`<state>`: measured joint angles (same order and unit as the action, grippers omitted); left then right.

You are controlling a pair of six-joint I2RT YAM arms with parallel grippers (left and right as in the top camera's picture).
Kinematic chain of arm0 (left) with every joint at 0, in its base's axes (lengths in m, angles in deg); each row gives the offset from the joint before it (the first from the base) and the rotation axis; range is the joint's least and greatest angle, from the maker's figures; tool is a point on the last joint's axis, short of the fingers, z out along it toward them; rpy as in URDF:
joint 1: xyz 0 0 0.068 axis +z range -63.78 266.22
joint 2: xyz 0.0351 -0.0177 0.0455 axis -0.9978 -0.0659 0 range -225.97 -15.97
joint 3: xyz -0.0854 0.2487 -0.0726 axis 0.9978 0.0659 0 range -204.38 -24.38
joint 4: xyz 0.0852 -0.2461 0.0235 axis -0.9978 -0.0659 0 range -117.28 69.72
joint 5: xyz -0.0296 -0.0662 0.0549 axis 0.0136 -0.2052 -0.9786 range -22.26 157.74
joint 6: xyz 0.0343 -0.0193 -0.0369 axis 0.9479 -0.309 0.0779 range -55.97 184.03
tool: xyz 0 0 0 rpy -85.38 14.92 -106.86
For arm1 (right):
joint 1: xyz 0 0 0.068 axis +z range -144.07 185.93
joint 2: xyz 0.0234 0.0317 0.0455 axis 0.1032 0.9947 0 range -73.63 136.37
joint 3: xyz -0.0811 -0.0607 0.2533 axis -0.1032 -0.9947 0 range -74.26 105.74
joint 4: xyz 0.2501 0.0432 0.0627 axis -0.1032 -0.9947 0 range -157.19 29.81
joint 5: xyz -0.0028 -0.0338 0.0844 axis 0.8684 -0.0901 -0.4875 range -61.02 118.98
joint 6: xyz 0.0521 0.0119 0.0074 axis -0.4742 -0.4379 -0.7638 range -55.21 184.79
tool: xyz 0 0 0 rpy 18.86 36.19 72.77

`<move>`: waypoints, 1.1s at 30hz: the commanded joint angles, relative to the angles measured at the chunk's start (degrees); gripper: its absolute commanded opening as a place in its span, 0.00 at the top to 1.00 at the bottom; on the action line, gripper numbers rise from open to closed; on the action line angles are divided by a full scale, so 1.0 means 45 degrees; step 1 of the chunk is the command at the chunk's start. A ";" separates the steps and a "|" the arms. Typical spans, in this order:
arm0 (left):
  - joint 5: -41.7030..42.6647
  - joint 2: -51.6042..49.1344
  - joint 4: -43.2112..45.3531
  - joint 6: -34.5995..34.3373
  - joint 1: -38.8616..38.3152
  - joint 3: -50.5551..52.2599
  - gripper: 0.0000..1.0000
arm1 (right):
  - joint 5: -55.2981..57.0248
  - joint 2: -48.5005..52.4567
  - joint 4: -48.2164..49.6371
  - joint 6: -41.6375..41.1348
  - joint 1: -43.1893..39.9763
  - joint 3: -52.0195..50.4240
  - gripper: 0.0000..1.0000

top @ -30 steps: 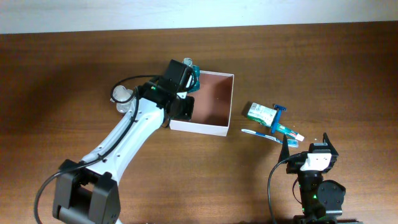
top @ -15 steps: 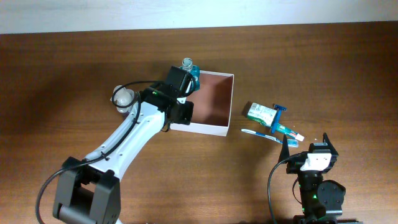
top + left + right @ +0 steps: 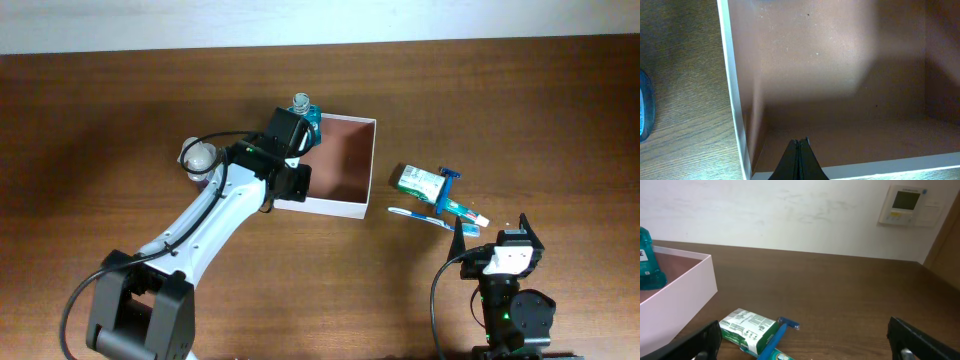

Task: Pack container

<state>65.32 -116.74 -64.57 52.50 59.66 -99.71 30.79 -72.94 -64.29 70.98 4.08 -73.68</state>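
Left of the container [image 3: 330, 207], a pale round thing [image 3: 197, 155] sits on the table [image 3: 100, 110]. The left gripper [image 3: 799, 155] hangs over the container's reddish-brown floor, near one white wall, its fingers pressed together on nothing. A teal bottle [image 3: 303, 108] stands upright at the container's far-left corner, inside the wall. The container sits mid-table. Just right of it lie a green box [image 3: 418, 181] and a blue razor [image 3: 450, 182], touching. Further right and nearer, well apart from the container, the right gripper [image 3: 492, 236] is spread wide, holding nothing.
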 commanded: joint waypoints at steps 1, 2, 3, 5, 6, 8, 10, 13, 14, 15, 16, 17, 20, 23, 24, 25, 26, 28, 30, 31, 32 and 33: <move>-0.0136 -0.0189 -0.0010 0.0165 0.0019 0.0262 0.99 | -0.0019 -0.0083 -0.0107 0.0000 -0.0087 -0.0058 0.01; -0.0136 -0.0204 -0.0019 0.0165 0.0019 0.0311 1.00 | -0.0019 -0.0083 -0.0107 0.0000 -0.0087 -0.0058 0.02; -0.0136 -0.0223 -0.0024 0.0165 0.0019 0.0359 0.99 | -0.0019 -0.0083 -0.0107 0.0000 -0.0087 -0.0058 0.02; -0.0136 -0.0262 -0.0019 0.0165 0.0019 0.0491 0.99 | -0.0019 -0.0083 -0.0107 0.0000 -0.0087 -0.0058 0.02; -0.0131 -0.0296 -0.0034 0.0165 0.0019 0.0534 0.99 | -0.0019 -0.0083 -0.0107 0.0000 -0.0087 -0.0058 0.01; -0.0068 -0.0321 -0.0151 0.0160 0.0019 0.0544 1.00 | -0.0019 -0.0083 -0.0107 0.0000 -0.0087 -0.0058 0.02; 0.0039 -0.0316 -0.0257 0.0160 0.0019 0.0544 0.99 | -0.0019 -0.0083 -0.0107 0.0000 -0.0087 -0.0058 0.02; 0.0850 -0.0316 -0.0306 0.0165 0.0019 0.0539 0.99 | -0.0019 -0.0083 -0.0107 0.0000 -0.0087 -0.0058 0.02; 0.1200 -0.0306 -0.0321 0.0165 0.0019 0.0539 0.99 | -0.0019 -0.0083 -0.0107 0.0000 -0.0087 -0.0058 0.02; 0.1559 -0.0306 -0.0325 0.0165 0.0019 0.0539 0.99 | -0.0019 -0.0083 -0.0107 0.0000 -0.0087 -0.0058 0.02; 0.1860 -0.0301 -0.0330 0.0165 0.0019 0.0539 1.00 | -0.0019 -0.0083 -0.0107 0.0000 -0.0087 -0.0058 0.02; 0.2293 -0.0291 -0.0335 0.0165 0.0019 0.0539 0.99 | -0.0019 -0.0083 -0.0107 0.0000 -0.0087 -0.0058 0.01; 0.2594 -0.0291 -0.0350 0.0160 0.0019 0.0539 1.00 | -0.0019 -0.0083 -0.0107 0.0000 -0.0087 -0.0058 0.02; 0.2589 -0.0291 -0.0355 0.0160 0.0019 0.0539 0.99 | -0.0019 -0.0083 -0.0107 0.0000 -0.0087 -0.0058 0.01; 0.2589 -0.0287 -0.0355 0.0160 0.0019 0.0534 1.00 | -0.0019 -0.0083 -0.0107 0.0000 -0.0087 -0.0058 0.02; 0.2594 -0.0267 -0.0374 0.0155 0.0019 0.0525 0.99 | -0.0019 -0.0083 -0.0107 0.0000 -0.0087 -0.0058 0.02; 0.2599 -0.0243 -0.0403 0.0151 0.0019 0.0520 0.99 | -0.0019 -0.0083 -0.0107 0.0000 -0.0087 -0.0058 0.01; 0.2603 -0.0155 -0.0510 0.0058 0.0019 0.0515 0.99 | -0.0019 -0.0083 -0.0107 0.0000 -0.0087 -0.0058 0.01; 0.2594 -0.0058 -0.0622 0.0058 0.0019 0.0515 0.99 | -0.0019 -0.0083 -0.0107 0.0000 -0.0087 -0.0058 0.02; 0.2594 0.0010 -0.0665 0.0063 0.0019 0.0515 1.00 | -0.0019 -0.0083 -0.0107 0.0000 -0.0087 -0.0058 0.02; 0.2594 0.0058 -0.0695 0.0063 0.0019 0.0515 0.99 | -0.0019 -0.0083 -0.0107 0.0000 -0.0087 -0.0058 0.02; 0.2594 0.0126 -0.0733 0.0063 0.0019 0.0515 0.99 | -0.0019 -0.0083 -0.0107 0.0000 -0.0087 -0.0058 0.02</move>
<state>75.53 -116.89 -66.87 52.48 59.66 -98.07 30.79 -72.94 -64.29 71.03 4.08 -73.68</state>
